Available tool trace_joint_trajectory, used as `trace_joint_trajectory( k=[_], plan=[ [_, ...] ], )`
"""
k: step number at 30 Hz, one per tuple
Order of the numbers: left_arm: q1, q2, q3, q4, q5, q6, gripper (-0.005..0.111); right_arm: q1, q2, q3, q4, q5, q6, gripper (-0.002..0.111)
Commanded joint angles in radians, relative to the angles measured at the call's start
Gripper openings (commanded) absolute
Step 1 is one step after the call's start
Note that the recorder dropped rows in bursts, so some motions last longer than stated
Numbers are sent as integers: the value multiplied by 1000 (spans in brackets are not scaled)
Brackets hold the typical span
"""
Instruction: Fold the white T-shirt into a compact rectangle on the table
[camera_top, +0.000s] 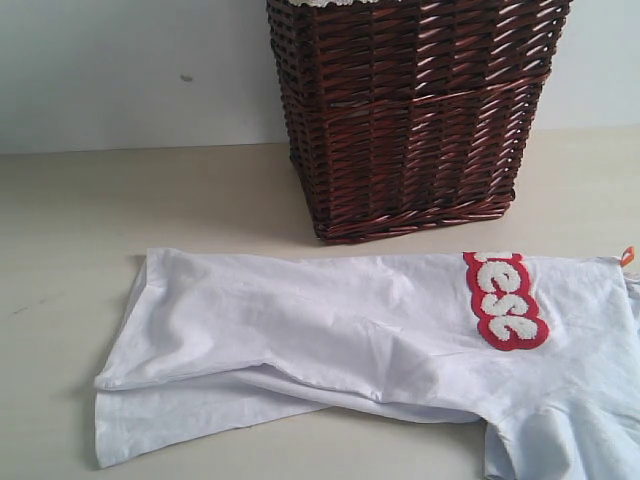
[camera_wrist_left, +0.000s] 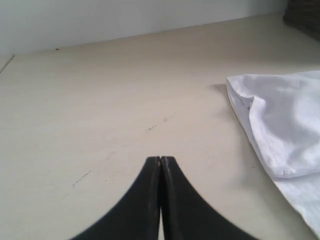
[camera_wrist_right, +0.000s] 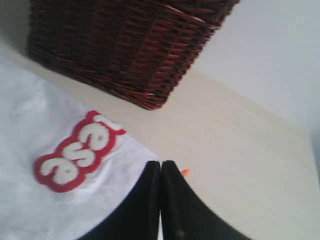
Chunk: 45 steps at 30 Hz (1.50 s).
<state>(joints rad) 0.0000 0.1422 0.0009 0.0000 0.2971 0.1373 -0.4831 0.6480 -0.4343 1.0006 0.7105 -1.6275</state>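
Note:
The white T-shirt lies spread and partly folded over on the pale table, its red-outlined lettering toward the right and an orange tag at its far right edge. Neither gripper shows in the exterior view. My left gripper is shut, empty, above bare table, with the shirt's folded edge off to one side. My right gripper is shut, empty, above the shirt's edge, near the lettering and the orange tag.
A tall dark brown wicker basket stands on the table just behind the shirt, also in the right wrist view as the basket. A pale wall closes the back.

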Motion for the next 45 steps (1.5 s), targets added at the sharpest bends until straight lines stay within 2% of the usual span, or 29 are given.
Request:
trace_joint_trajectory(
  k=[1,2,4,5,6,8,9,11,14,18,25,29,32,38,42,45],
  plan=[
    [0,-7,-1,-8,4,2,0,62,105,52,218,-382,-3,0],
    [0,-7,-1,-8,4,2,0,64,149,54,298,-453,-30,0],
    [0,-7,-1,-8,4,2,0,64,235,45,362,-481,-131,0],
    [0,-7,-1,-8,4,2,0,64,330,25,304,-420,-251,0],
    [0,-7,-1,-8,4,2,0,64,369,17,273,-395,-272,0],
    [0,-7,-1,-8,4,2,0,69,530,-18,119,-313,-171,0],
    [1,-7,-1,-8,4,2,0,71,649,-56,-16,-226,-45,0],
    [1,-7,-1,-8,4,2,0,71,806,-121,-198,-97,87,0],
    [1,-7,-1,-8,4,2,0,71,958,-180,-231,-153,138,0],
    [1,-7,-1,-8,4,2,0,71,1032,-246,-134,-301,138,0],
    [1,-7,-1,-8,4,2,0,71,1133,-407,-90,-130,138,0],
    [1,-7,-1,-8,4,2,0,71,1142,-518,-88,-110,149,0],
    [1,-7,-1,-8,4,2,0,68,1118,-588,-218,18,245,0],
    [1,-7,-1,-8,4,2,0,70,1077,-590,-590,495,229,0],
    [1,-7,-1,-8,4,2,0,70,1098,-496,-764,511,251,0],
    [1,-7,-1,-8,4,2,0,70,1111,-420,-749,511,247,0]
  ],
)
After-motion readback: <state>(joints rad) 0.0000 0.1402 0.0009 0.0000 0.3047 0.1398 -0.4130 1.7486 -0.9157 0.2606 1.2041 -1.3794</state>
